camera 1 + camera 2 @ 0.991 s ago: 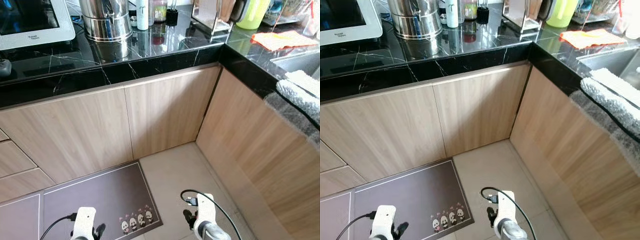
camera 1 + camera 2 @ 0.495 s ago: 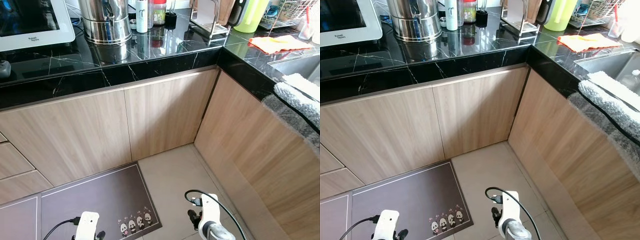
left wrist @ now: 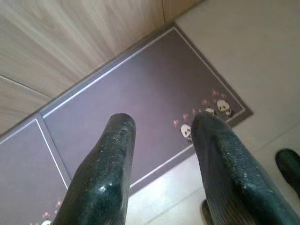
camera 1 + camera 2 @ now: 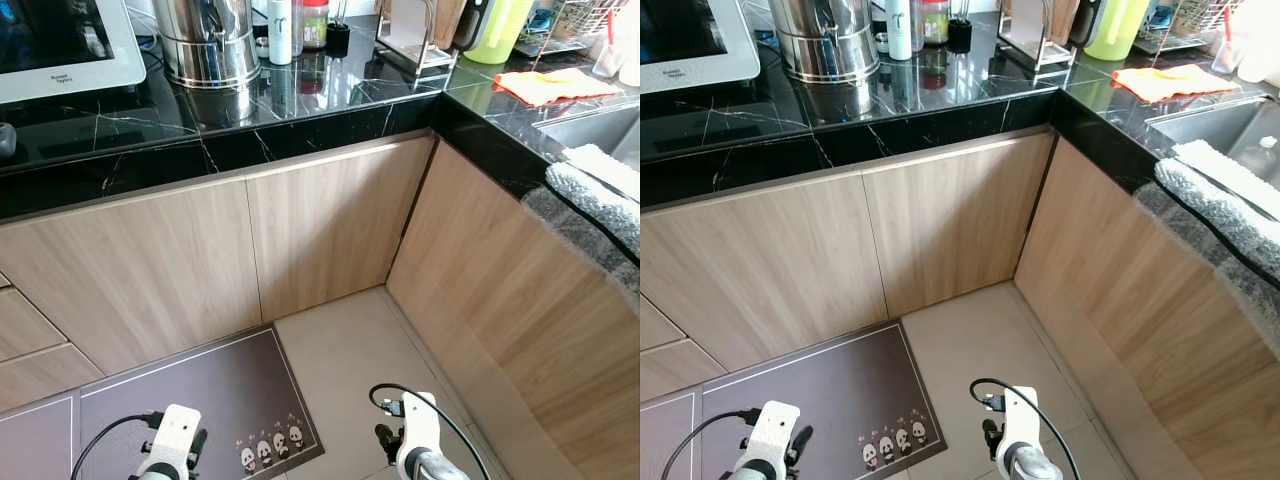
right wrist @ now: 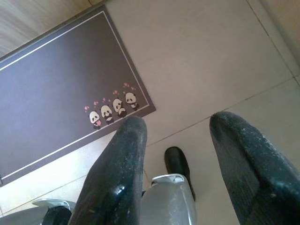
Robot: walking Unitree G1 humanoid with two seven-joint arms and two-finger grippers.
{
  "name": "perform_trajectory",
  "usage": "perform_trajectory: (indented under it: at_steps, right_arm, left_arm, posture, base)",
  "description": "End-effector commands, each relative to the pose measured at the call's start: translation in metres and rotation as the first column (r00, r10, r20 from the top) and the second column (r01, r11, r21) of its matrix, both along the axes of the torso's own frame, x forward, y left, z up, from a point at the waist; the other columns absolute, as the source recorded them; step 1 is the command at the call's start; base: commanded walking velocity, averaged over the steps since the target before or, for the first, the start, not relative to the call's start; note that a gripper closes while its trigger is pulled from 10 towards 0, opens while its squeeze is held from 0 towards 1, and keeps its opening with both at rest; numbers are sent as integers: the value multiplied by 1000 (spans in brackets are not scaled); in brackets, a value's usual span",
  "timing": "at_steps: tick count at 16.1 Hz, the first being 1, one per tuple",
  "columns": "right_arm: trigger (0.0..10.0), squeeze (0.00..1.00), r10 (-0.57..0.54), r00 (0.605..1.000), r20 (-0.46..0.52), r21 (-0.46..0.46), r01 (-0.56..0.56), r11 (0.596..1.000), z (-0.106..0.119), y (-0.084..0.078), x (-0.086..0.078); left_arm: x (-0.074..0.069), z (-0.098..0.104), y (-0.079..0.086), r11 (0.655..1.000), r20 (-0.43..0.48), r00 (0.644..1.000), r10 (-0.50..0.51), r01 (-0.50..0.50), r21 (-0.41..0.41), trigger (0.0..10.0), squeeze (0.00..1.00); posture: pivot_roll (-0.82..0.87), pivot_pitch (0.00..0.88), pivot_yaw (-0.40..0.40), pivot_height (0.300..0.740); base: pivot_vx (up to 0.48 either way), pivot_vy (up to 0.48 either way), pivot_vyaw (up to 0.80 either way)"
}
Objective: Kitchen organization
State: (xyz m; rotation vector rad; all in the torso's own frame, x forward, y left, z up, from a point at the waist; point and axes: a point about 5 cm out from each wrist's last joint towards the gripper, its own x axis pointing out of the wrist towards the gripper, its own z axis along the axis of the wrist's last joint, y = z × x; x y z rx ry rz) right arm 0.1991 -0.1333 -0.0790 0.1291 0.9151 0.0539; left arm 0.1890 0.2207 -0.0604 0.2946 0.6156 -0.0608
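Right gripper (image 5: pixel 176 129) jaws apart (empty) above floor beside panda mat (image 5: pixel 61 89).

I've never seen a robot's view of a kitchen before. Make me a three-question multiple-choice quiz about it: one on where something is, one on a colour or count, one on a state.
1. Where does the orange cloth lie?
A. on the floor mat
B. on the black counter beside the sink
C. over a cabinet door

2. How many pandas are printed at the corner of the mat?
A. two
B. four
C. six

3. How do the fingers of the right gripper stand?
A. apart, holding nothing
B. shut on a cloth
C. shut on a bottle

Answers:
1 B: the orange cloth rests on the counter next to the sink.
2 B: four pandas stand in a row on the mat.
3 A: the right gripper shows a bare gap over the floor.
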Motion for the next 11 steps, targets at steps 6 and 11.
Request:
perform_trajectory:
  at_steps: [6,11]
  right_arm:
    - [10000,0,-13,1000,6,10,13,1000,0,0,0]
    - [10000,0,-12,1000,9,8,12,1000,0,-1,0]
  left_arm:
    - [1,11,-3,1000,171,985,9,-8,-9,10000,0]
    - [150,160,-53,982,713,698,-62,173,-83,10000,0]
  posture:
    - [-15,51,-23,740]
    - [-17,51,-27,740]
  base:
    - [0,0,-690]
    - [0,0,-684]
